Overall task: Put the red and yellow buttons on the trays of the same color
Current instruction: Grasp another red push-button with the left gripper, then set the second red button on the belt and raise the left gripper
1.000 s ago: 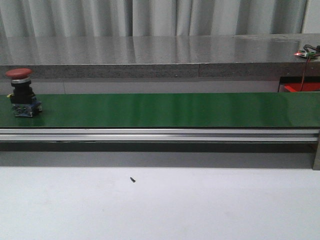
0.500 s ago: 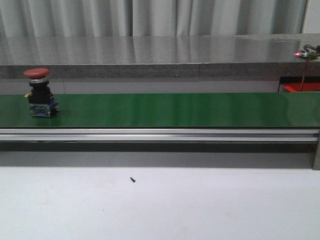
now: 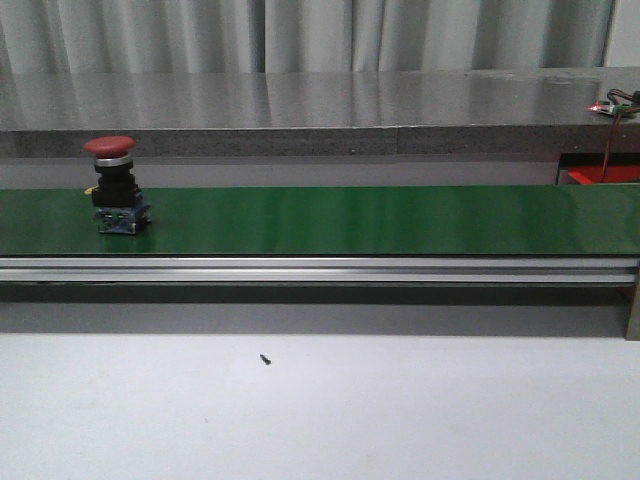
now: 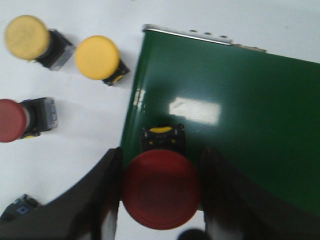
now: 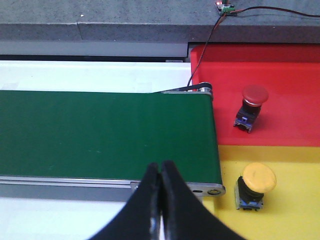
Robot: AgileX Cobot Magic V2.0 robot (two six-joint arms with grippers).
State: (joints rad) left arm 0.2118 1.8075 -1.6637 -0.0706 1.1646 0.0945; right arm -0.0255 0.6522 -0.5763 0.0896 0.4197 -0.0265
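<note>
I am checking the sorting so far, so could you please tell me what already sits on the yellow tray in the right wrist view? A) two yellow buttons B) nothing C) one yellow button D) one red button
C: a single yellow button stands on the yellow tray, while the one red button there is on the red tray.

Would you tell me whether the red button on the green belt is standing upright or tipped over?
Upright: in the front view the red button stands on its base on the green belt, cap on top.
</note>
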